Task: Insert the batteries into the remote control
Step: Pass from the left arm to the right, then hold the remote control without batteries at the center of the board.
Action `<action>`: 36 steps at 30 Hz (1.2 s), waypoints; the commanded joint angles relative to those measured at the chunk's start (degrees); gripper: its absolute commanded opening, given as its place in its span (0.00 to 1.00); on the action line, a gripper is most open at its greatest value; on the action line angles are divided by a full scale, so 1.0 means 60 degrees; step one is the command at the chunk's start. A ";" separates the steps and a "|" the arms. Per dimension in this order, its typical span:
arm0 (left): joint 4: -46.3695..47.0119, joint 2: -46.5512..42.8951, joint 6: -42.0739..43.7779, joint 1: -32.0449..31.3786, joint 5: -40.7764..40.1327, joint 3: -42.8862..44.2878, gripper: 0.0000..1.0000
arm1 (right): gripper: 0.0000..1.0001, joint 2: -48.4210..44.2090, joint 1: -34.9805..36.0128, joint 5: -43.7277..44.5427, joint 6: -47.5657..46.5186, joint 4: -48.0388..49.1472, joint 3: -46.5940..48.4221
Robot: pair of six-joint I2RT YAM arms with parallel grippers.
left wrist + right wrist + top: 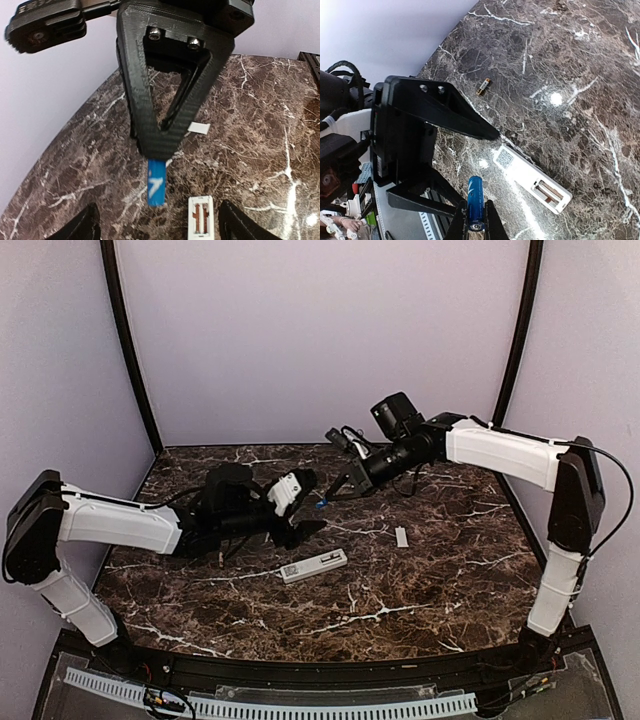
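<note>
Pinching a blue battery by one end, the right gripper has its jaws pressed onto it, and the battery sticks out in line with the fingers. Facing it, the left gripper stands spread wide and holds nothing. The battery's free end points toward its gap. Nearer the arm bases the remote lies back-up on the table, its long axis skewed from the battery's. Its recess, at the end toward the right arm, holds only bare contacts. The right arm looks better placed to load it, once the battery is turned to match. A small dark cylinder, possibly the other battery, lies well apart.
</note>
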 commanded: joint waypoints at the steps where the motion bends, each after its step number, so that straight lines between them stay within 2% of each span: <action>1: -0.1801 -0.0785 -0.0100 0.0019 0.0354 -0.0645 0.85 | 0.00 0.0303 -0.0358 0.0050 0.0669 0.0444 -0.0841; 7: -0.3204 -0.0493 0.0314 -0.0149 -0.0658 -0.1064 0.86 | 0.00 0.1072 -0.0431 0.0036 0.1242 0.1338 -0.1563; 10: -0.3727 0.0067 0.0408 -0.0145 -0.0180 -0.0637 0.87 | 0.00 0.1292 -0.0442 0.0169 0.1129 0.1366 -0.1594; 15: -0.4325 0.1086 0.0271 -0.0152 -0.0297 0.0038 0.87 | 0.00 0.1439 -0.0532 0.0158 0.0959 0.1338 -0.1818; 18: -0.4521 0.1592 0.0204 -0.0145 -0.0337 0.0379 0.87 | 0.00 0.1393 -0.0571 0.0106 0.0877 0.1381 -0.1989; 21: -0.4070 0.1931 0.0290 -0.0147 -0.0481 0.0310 0.87 | 0.00 0.1342 -0.0666 0.0093 0.0825 0.1398 -0.2087; 23: -0.4276 0.2161 0.0402 -0.0154 -0.0542 0.0486 0.83 | 0.00 0.1302 -0.0747 0.0075 0.0773 0.1337 -0.2085; 28: -0.4487 0.2230 0.0736 -0.0152 0.0059 0.0534 0.57 | 0.00 0.1040 -0.0839 0.0116 0.0748 0.1359 -0.2292; 33: -0.4562 0.2307 0.1277 -0.0222 0.0540 0.0586 0.24 | 0.00 0.0812 -0.0838 0.0032 0.0649 0.1154 -0.2630; 36: -0.4717 0.2464 0.1344 -0.0349 0.0653 0.0834 0.16 | 0.00 0.0395 -0.0838 0.0151 0.0656 0.1119 -0.3034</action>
